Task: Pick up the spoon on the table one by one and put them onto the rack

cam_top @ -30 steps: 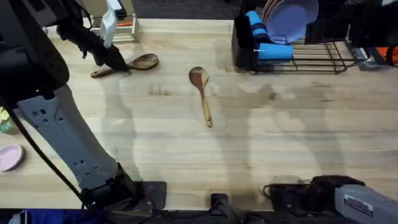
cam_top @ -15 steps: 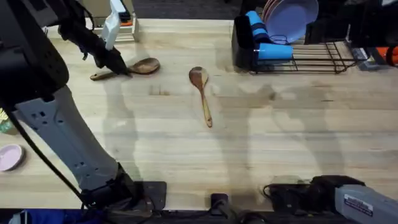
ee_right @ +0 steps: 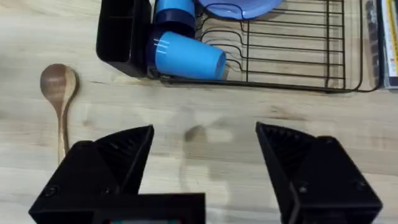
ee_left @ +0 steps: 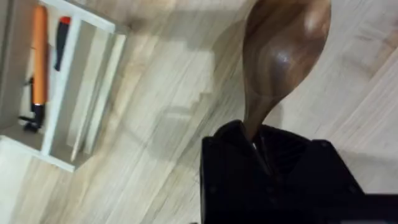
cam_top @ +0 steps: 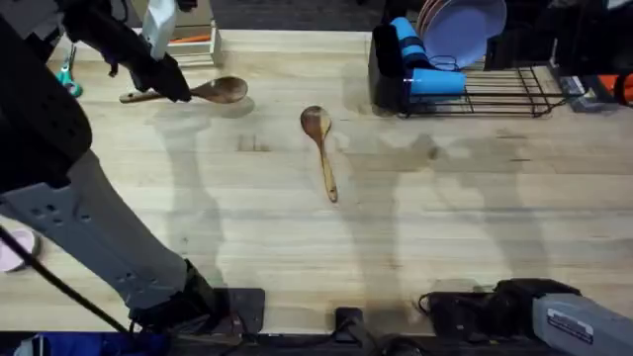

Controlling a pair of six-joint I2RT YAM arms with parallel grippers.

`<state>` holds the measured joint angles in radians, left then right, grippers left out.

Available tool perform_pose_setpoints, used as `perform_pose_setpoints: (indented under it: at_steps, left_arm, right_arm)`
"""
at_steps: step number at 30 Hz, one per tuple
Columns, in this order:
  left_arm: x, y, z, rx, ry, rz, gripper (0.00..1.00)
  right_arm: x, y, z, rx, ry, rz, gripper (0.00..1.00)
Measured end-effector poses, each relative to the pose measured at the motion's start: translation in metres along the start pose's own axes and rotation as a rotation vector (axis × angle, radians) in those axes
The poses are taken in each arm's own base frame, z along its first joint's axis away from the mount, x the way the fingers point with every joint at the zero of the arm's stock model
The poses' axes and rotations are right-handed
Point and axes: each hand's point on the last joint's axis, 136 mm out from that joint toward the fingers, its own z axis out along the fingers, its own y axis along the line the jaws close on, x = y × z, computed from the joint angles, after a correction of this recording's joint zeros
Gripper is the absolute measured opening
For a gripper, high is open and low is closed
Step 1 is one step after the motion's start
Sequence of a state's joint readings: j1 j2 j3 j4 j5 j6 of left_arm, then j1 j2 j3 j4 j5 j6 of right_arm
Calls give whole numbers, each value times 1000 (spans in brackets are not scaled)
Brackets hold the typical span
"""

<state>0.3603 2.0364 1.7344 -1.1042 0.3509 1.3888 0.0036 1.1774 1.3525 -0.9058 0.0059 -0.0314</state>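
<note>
1. The butcher-block table fills the scene, and the black wire dish rack sits at its far right, with a blue cup lying against the tall black utensil caddy.
2. The left gripper is clenched on the first wooden spoon, up at the far left. The left wrist view shows the fingers pinching the neck just behind the bowl.
3. The second wooden spoon lies flat mid-table, bowl toward the far edge, well apart from the rack.
4. The right gripper hangs released, jaws wide, looking at the rack and the resting spoon.
5. Against half a second ago, the held spoon has come off the wood and shifted left and farther away; its shadow now sits apart from it.
6. The sensible play, it seems: keep the pinch firm, lift higher, sweep right above the resting spoon, then tip the handle down into the caddy, steering clear of the blue cup.
</note>
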Motion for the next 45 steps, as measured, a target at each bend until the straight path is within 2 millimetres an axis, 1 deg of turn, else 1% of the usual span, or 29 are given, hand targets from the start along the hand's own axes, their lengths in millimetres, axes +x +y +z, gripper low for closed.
perform_pose_setpoints:
  at_steps: [1,6,9,11,14,17,19,21,24,27,31,34,37,39,45]
  left_arm:
    - [-8,0,-9,-19,-22,11,41]
    - [-22,-1,-21,-46,-39,41,41]
    - [-40,-5,-31,-66,-62,81,41]
    - [-56,-9,-37,-79,-85,116,40]
    - [-82,-19,-43,-84,-123,173,41]
    - [-108,-32,-41,-67,-151,233,41]
    - [-162,-59,-27,-34,-198,347,42]
    - [-177,-70,-23,-19,-211,371,42]
    - [-193,-83,-19,5,-233,381,42]
    - [-204,-91,-21,32,-284,365,42]
    - [-216,-96,-26,65,-367,322,42]
    - [-226,-103,-31,105,-436,304,42]
    - [-240,-110,-39,139,-524,307,42]
    - [-278,-119,-51,148,-676,360,42]
    - [-324,-133,-59,140,-778,380,42]
  right_arm:
    - [0,0,0,0,0,0,994]
    - [0,0,0,0,0,-13,994]
    - [0,0,0,0,0,-31,994]
    - [0,0,0,0,0,-41,994]
    - [0,0,0,0,0,-48,994]
    - [0,0,0,0,0,-52,994]
    - [0,0,0,0,0,-56,994]
    - [0,0,0,0,0,-62,994]
    - [0,0,0,0,0,-72,994]
    - [0,0,0,0,0,-76,994]
    - [0,0,0,1,0,-90,994]
    - [0,0,0,0,0,-106,994]
    - [0,0,0,0,0,-116,994]
    - [-2,0,0,1,-9,-126,994]
    - [-3,0,0,1,-10,-127,994]
